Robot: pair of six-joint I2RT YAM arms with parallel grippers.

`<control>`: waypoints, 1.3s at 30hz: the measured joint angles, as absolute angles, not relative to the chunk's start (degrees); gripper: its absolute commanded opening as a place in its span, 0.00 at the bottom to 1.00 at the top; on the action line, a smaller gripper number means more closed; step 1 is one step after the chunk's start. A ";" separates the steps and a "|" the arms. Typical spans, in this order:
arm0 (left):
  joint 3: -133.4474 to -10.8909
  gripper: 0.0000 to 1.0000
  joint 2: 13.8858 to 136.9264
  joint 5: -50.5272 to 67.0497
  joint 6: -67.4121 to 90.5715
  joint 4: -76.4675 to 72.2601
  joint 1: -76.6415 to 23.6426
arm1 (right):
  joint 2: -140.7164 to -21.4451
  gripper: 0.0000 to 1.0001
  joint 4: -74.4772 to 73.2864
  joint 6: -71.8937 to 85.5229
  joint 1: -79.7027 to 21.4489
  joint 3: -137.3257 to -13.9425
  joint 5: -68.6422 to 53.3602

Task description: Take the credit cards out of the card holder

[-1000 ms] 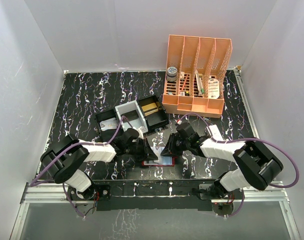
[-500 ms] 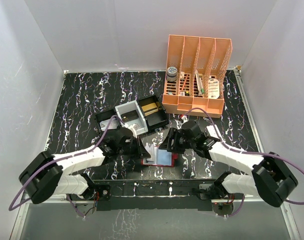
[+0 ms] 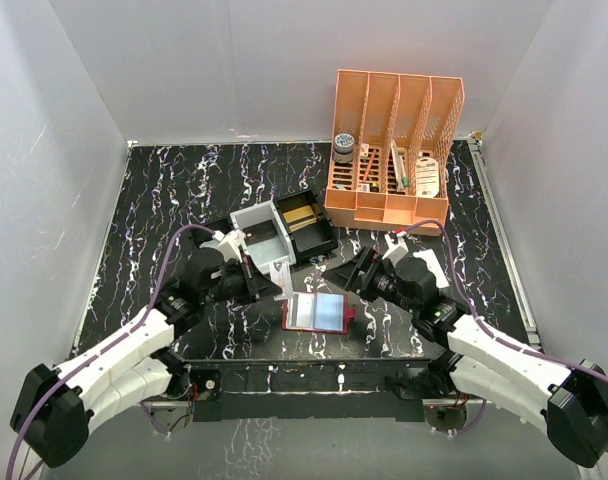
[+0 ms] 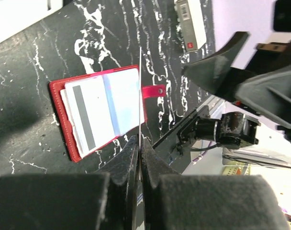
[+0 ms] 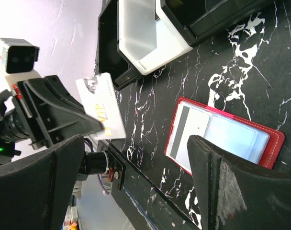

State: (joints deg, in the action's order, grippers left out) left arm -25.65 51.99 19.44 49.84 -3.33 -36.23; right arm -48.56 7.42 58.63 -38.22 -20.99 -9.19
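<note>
**A:** Cards (image 4: pixel 95 115) in the holder (image 3: pixel 314 313), how will they handle?

**B:** Light, thin, stiff and slick, I'd judge. At least two lie in the open red holder, which sits flat on the table (image 3: pixel 164 200) between the arms. One shows a grey stripe and the one beside it is pale blue.

**A:** And the grippers?

**B:** The left gripper (image 4: pixel 139 141) is pinched on one white card (image 5: pixel 101 105), lifted clear to the left of the holder. The right gripper (image 5: pixel 136 143) stands wide with nothing in it, just beside the holder.

**A:** Where to take hold?

**B:** Probably by an edge that sticks out of a pocket, since a flat face gives the fingers nothing. The holder looks light too, so it may drag along unless it is pinned.
</note>
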 measured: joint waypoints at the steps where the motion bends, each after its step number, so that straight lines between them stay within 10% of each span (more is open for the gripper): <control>1: -25.34 0.00 50.81 20.05 49.69 -3.64 -35.77 | -47.72 0.89 8.99 58.92 -38.22 -19.57 -9.08; 11: -20.45 0.00 41.25 26.24 50.68 -8.56 -32.45 | -46.00 0.91 18.61 61.30 -38.22 -15.29 -12.56; 39: -13.37 0.00 52.42 42.72 69.21 -42.98 -31.99 | -67.46 0.37 43.44 70.81 -38.28 -21.85 -34.33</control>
